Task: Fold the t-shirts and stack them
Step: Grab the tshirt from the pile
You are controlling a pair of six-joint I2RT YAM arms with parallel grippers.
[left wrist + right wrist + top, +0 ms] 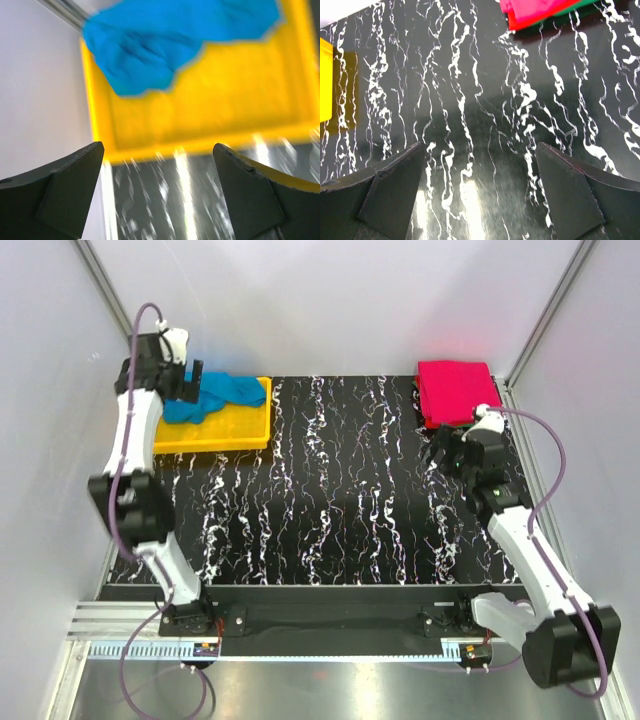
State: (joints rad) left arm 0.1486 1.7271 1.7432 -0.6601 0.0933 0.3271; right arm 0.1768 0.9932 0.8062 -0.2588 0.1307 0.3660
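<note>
A crumpled teal-blue t-shirt [218,396] lies in the far left part of the yellow tray [238,430]; it also shows in the left wrist view [150,45]. My left gripper [188,388] is open and empty, at the shirt's left end above the tray's left side. A folded magenta-pink t-shirt [455,388] rests on folded red and dark green ones [452,423] at the back right; all three show in the right wrist view, pink [535,10] over red over green [555,21]. My right gripper [443,452] is open and empty, just in front of that stack.
The black marbled tabletop [330,490] spans the middle. White enclosure walls stand close on the left [35,100] and right. The yellow tray's edge shows at the left of the right wrist view [325,80].
</note>
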